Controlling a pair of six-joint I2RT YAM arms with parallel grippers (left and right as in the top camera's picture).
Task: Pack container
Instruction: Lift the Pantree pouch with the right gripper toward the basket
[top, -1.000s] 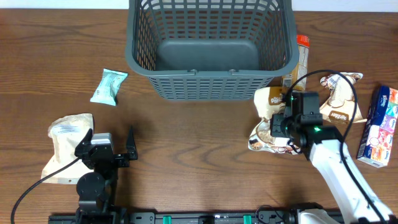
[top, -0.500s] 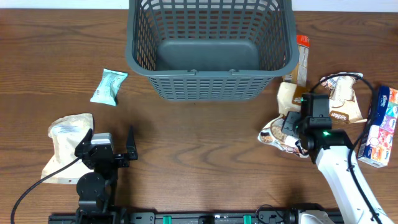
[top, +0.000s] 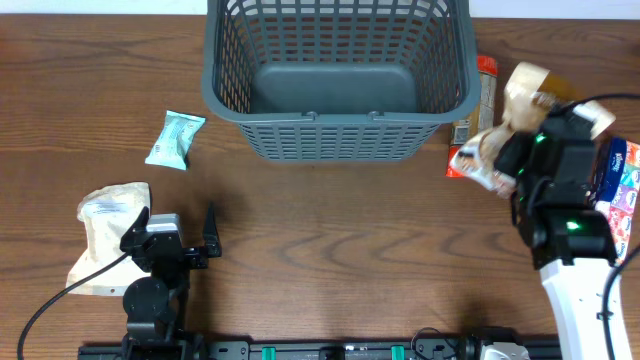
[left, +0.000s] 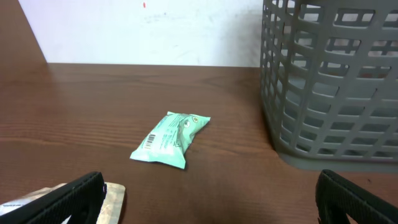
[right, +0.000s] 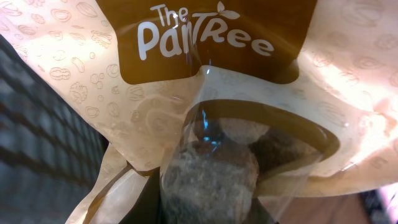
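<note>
The container, a large dark grey basket (top: 335, 135) with nothing in it, stands at the table's back centre. It also shows in the left wrist view (left: 336, 81) and in the right wrist view (right: 37, 124). My right gripper (top: 520, 160) is shut on a tan and brown "The Pantree" snack bag (top: 520, 95). It holds the bag off the table just right of the basket's front right corner. The bag (right: 205, 37) fills the right wrist view and hides the fingers. My left gripper (top: 172, 232) is open and empty at the front left, and its fingers show in the left wrist view (left: 205, 199).
A teal packet (top: 175, 139) lies left of the basket, also in the left wrist view (left: 171, 139). A beige bag (top: 105, 215) lies by the left gripper. A tall orange-topped packet (top: 484, 90) and a colourful box (top: 612, 200) are on the right.
My right gripper has lifted the Pantree bag off the table and carried it up and to the right, beside the basket's right corner. The left arm has not moved.
</note>
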